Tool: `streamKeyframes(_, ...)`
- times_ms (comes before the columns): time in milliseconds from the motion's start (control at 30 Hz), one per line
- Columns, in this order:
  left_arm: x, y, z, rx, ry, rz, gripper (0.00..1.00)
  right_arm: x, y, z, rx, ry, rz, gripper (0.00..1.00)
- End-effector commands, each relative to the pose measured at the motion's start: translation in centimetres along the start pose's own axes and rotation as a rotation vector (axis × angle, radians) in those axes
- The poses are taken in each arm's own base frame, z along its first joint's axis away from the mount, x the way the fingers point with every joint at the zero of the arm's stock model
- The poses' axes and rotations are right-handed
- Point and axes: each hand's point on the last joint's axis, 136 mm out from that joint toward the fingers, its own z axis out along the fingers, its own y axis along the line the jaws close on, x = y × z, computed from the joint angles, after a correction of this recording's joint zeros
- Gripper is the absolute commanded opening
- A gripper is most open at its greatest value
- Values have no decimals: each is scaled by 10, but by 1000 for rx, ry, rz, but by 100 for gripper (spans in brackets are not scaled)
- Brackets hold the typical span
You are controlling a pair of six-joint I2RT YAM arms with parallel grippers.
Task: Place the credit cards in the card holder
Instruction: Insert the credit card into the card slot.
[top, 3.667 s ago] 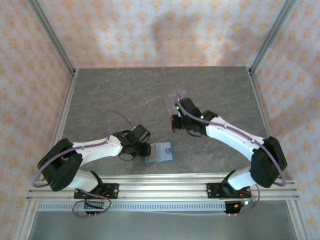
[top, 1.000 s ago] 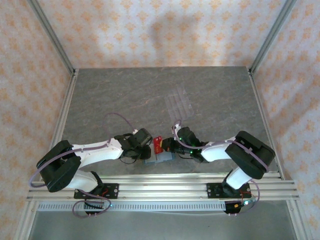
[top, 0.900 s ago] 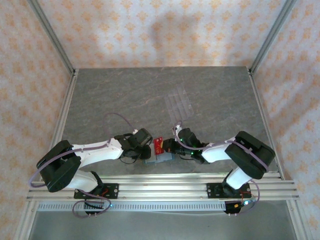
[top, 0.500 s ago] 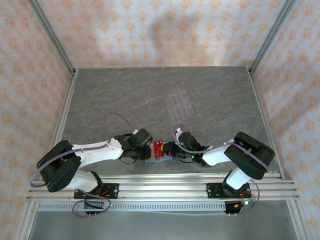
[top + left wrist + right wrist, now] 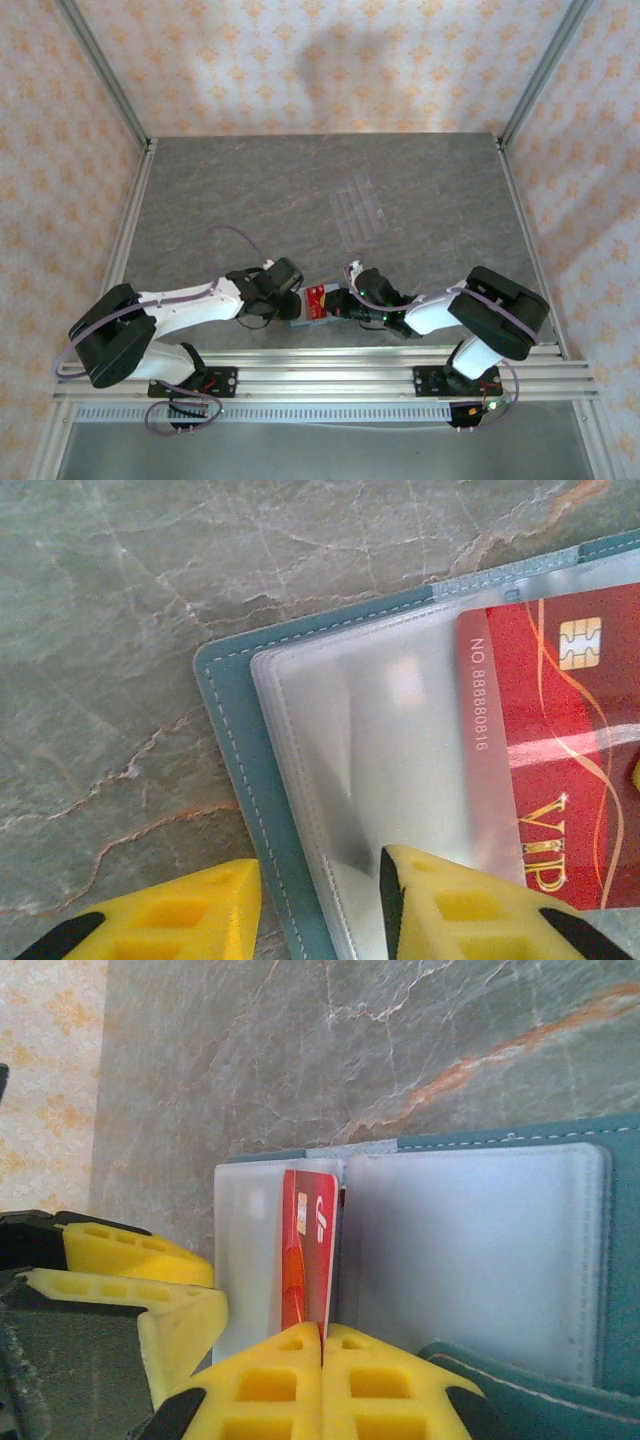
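Now | near edge of grey marbled worktop (image 5: 220, 200): teal fold-over card holder (image 5: 225, 730) lies open, clear sleeves (image 5: 470, 1250) up | right tool (image 5: 322, 1335) clamped on red VIP chip card (image 5: 560, 770), partly under a sleeve | left tool (image 5: 320, 880) jaws parted astride holder's stitched border | mid-worktop: clear slotted plastic rack (image 5: 358, 208)

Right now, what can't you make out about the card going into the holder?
- Left wrist: the red card runs off the right edge, so its far side is cut off.
- Left wrist: the bottom edge cuts off whether the left gripper touches the card holder.
- Right wrist: the right gripper covers the card's near end.
- Top external: the clear rack is too faint to read its slots.
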Motion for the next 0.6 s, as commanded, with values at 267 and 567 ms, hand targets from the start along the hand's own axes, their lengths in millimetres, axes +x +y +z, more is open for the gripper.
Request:
streamKeyframes(267,-8,0,-9,-38,-21,41,36,18,-18,1,77,71,6,0)
streamKeyframes(567,-6,-1,3,-50,6,52,23,19,-15,9,89,113,-21,0)
